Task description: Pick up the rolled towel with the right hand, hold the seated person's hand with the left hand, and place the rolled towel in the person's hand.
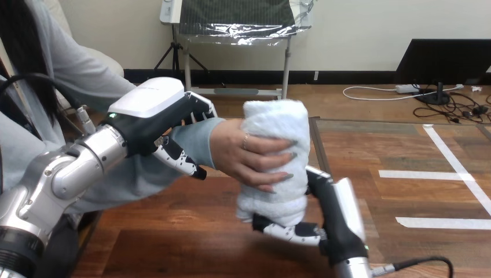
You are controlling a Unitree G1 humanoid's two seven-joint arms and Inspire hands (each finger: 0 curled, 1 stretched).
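Observation:
The rolled white towel [275, 159] stands upright at the centre of the head view. The person's hand [246, 153] comes from the left and wraps its fingers round the towel's middle. My right hand [324, 217] rises from the bottom edge, its fingers curled under and round the towel's lower end. My left hand [162, 119] reaches in from the left and is curled round the person's wrist, over the grey sleeve, thumb below and fingers above.
The wooden table [191, 231] spreads below both hands. The person sits at the left, their forearm crossing above the table's left part. White tape lines [446, 174] mark the tabletop to the right.

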